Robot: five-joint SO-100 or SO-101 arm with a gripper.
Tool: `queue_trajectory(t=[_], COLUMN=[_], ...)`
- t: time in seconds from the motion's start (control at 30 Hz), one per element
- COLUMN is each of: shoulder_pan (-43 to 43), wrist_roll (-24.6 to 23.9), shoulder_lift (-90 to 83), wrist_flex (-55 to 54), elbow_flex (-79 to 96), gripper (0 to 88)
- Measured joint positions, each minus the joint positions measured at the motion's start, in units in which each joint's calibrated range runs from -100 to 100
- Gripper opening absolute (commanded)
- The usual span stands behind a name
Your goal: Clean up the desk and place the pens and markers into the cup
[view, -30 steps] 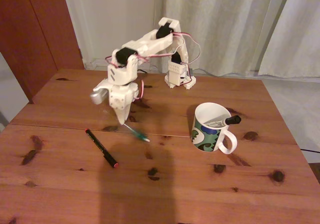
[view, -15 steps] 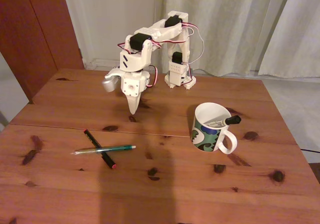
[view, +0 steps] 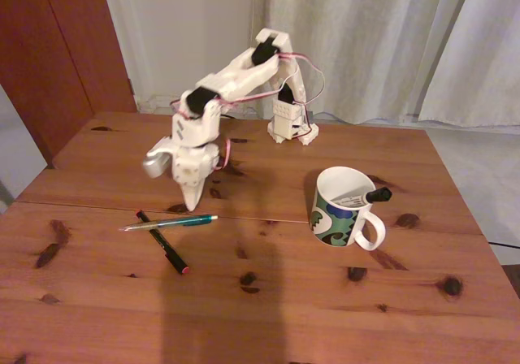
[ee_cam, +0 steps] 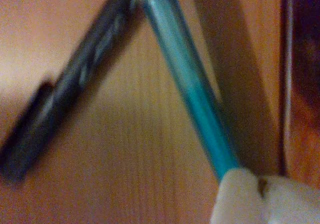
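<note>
Since half a second ago my arm has dipped back down and the teal pen [view: 168, 223] has slid a bit.

In the fixed view the pincer [view: 190, 204] hangs just above the pen's right end, and it is closed. The teal pen lies across the black pen [view: 162, 242] on the counter [view: 268, 299]. The cup [view: 344, 210] sits at 3 o'clock from them, with a marker [view: 367, 195] already inside.

In the wrist view the teal pen [ee_cam: 187, 81] runs up from the white fingertip [ee_cam: 250, 196], and the black pen [ee_cam: 67, 86] lies at 9 o'clock. I think I am trying to pick up the teal pen. Next I must open up, close on it and lift.
</note>
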Motion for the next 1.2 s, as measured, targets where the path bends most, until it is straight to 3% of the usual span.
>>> queue_trajectory(t=[0.23, 0.5, 1.2], shoulder_pan=[1.0, 1.3, 2.4], wrist_roll=[0.1, 2.7, 13.7], shoulder_lift=[9.6, 11.4, 11.5], wrist_flex=[0.7, 10.5, 15.3], elbow_flex=[-12.1, -18.8, -23.8], gripper=[1.5, 12.8, 12.9])
